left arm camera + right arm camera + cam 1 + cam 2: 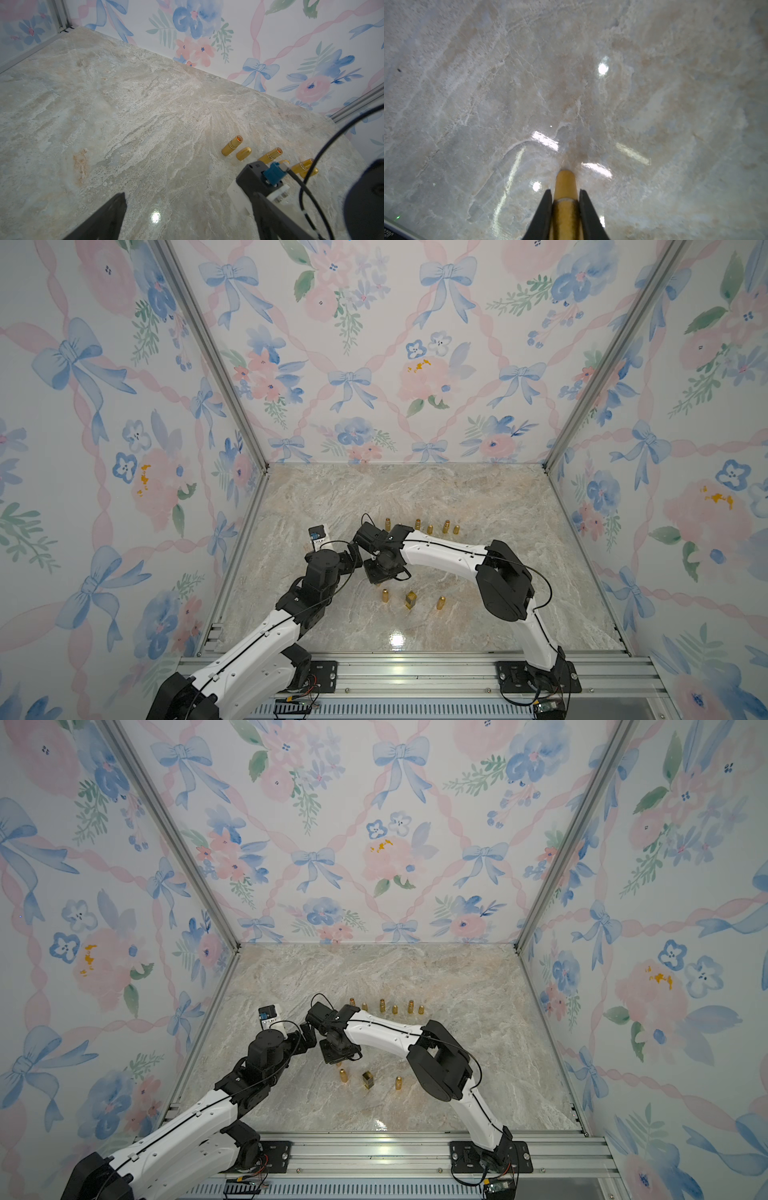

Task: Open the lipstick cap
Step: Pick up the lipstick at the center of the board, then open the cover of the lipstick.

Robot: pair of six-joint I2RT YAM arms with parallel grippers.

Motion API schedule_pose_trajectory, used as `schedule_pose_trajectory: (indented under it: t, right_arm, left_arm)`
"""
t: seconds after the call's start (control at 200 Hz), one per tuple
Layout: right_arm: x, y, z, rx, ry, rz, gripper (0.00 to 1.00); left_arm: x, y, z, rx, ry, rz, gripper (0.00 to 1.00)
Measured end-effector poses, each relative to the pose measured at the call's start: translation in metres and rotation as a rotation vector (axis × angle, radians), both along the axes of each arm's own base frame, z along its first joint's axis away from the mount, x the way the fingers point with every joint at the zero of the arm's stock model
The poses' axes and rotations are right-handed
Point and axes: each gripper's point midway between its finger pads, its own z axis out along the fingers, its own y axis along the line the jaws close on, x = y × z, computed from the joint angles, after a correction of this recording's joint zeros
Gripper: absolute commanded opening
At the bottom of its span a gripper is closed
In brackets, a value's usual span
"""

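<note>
In the right wrist view, my right gripper (565, 190) is shut on a gold lipstick (564, 180). Its fingers clamp both sides of the tube, with the seam ring level with the fingertips. The rounded end sticks out past them toward the marble. Whether that end touches the table I cannot tell. In both top views the right gripper (376, 572) (334, 1052) points down left of centre, hiding most of the lipstick. My left gripper (354, 553) (191, 214) hovers just left of it, open and holding nothing.
Three gold lipsticks stand in a front row: a round one (385, 595), a square one (410, 599) and another round one (440, 602). Several uncapped lipsticks (231, 145) and loose caps (243, 153) line the back. Floral walls enclose the marble table (457, 497).
</note>
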Motion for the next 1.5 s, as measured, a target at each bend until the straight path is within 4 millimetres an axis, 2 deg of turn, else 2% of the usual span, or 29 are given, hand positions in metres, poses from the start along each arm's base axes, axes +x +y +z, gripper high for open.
schedule_pose_trajectory:
  t: [0.165, 0.25, 0.565, 0.7, 0.76, 0.855, 1.01, 1.135, 1.36, 1.5]
  right_arm:
    - [0.003, -0.002, 0.002, 0.001, -0.004, 0.001, 0.21]
    - [0.005, -0.007, 0.009, 0.008, -0.011, 0.001, 0.21]
    - [0.029, -0.046, 0.077, 0.089, -0.083, -0.038, 0.21]
    - [0.037, -0.071, 0.09, 0.098, -0.078, -0.063, 0.21]
    - [0.04, -0.081, 0.093, 0.106, -0.058, -0.075, 0.21]
    - [0.043, -0.096, 0.096, 0.123, -0.027, -0.092, 0.21]
    - [0.044, -0.113, 0.104, 0.145, 0.012, -0.102, 0.21]
    - [0.039, -0.117, 0.107, 0.157, 0.043, -0.088, 0.21]
    - [0.025, -0.108, 0.11, 0.219, 0.114, -0.054, 0.21]
    - [0.021, -0.106, 0.116, 0.246, 0.126, -0.044, 0.22]
  left_arm:
    - [0.001, -0.001, -0.004, 0.009, 0.012, -0.002, 0.98]
    - [0.002, -0.003, -0.006, 0.025, 0.022, -0.014, 0.98]
    - [0.011, -0.024, -0.006, 0.078, 0.019, -0.127, 0.98]
    - [0.012, -0.046, 0.007, 0.078, -0.047, -0.241, 0.97]
    - [0.009, -0.063, 0.011, 0.093, -0.078, -0.313, 0.95]
    - [0.001, -0.091, 0.011, 0.123, -0.106, -0.435, 0.91]
    - [-0.013, -0.126, 0.007, 0.156, -0.149, -0.616, 0.85]
    - [-0.024, -0.146, 0.002, 0.177, -0.175, -0.751, 0.77]
    - [-0.043, -0.179, -0.018, 0.206, -0.162, -0.965, 0.61]
    - [-0.048, -0.193, -0.017, 0.21, -0.184, -1.039, 0.5]
